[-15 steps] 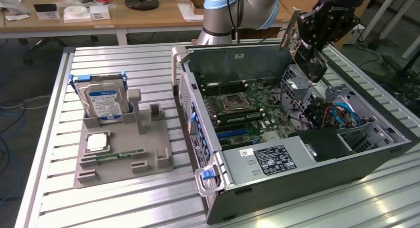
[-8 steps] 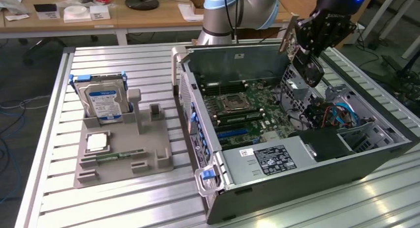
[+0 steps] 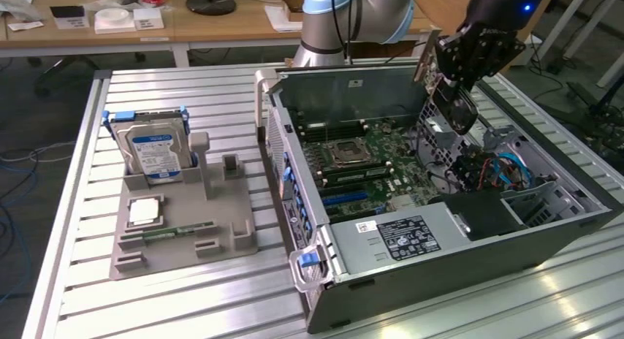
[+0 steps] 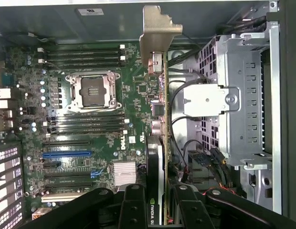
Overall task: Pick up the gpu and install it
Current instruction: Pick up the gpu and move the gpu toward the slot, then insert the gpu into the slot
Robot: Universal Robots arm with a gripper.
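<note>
Exterior view: at about one o'clock in the picture, the claw (image 3: 457, 87) hangs over the open computer case (image 3: 439, 266), pinching the gpu (image 3: 457, 114) between its fingers. The card hangs from the claw toward six o'clock, clear of the motherboard (image 3: 366, 160) and above the case's twelve to one o'clock side, near the cables (image 3: 487, 171).

The wrist view shows the gpu (image 4: 156, 157) edge-on, clamped between the dark fingers (image 4: 133, 207), with its tan bracket (image 4: 155, 28) at the end far from the claw.

The step in hand looks like carrying the card over to its slot. To do it well, I judge the card's long edge should be held parallel to the expansion slots (image 3: 346, 199), which lie toward eight o'clock of the claw. The bracket should also line up with the case's rear wall, and the card should stay level and away from the cables and drive cage (image 4: 243, 95).

The hard drive (image 3: 154, 153) stands in its grey holder (image 3: 185, 237) on the table (image 3: 175, 310), at nine o'clock of the case.
</note>
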